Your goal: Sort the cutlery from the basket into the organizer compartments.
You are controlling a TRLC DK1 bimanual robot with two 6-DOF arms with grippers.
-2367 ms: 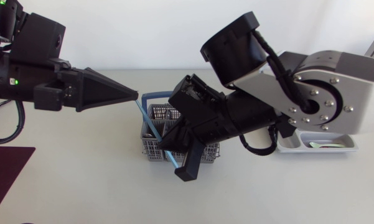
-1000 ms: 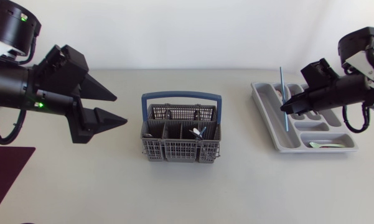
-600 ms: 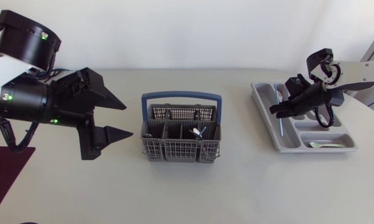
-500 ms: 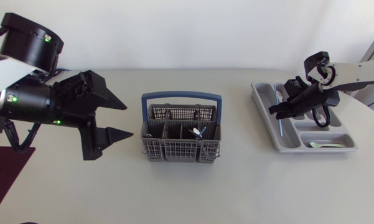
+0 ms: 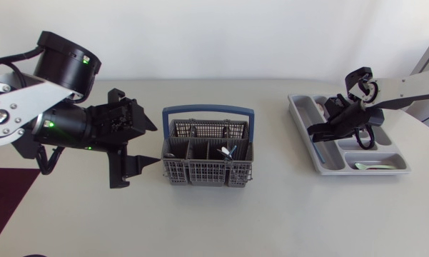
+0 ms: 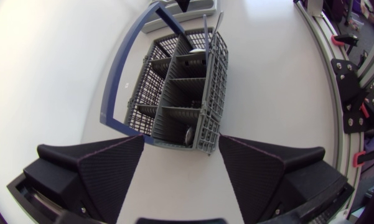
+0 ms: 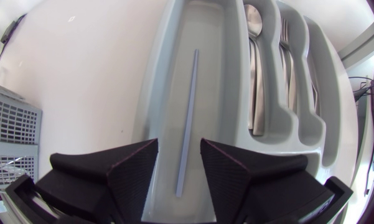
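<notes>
Two sets of jaws stand apart, empty. The blue stick (image 7: 187, 124) lies free in the organizer's (image 5: 297, 108) long left compartment, under the right jaws, so that placement looks done. The left jaws face the basket (image 5: 207, 153) mid-counter. Next, I judge, they must lower onto its remaining cutlery (image 5: 227, 151).

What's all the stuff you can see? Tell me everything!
basket: one, grey with a blue handle, middle of the table
cutlery: a few silver pieces, in the basket; count unclear
organizer: one, grey, on the table's right side
stick: one, light blue, lying in the organizer's long compartment
spoon: one, silver, compartment next to the stick's
fork: at least one, silver, next compartment along
mat: one, dark red, table's left edge
left gripper: black, open, beside the basket
right gripper: black, open, over the stick
</notes>
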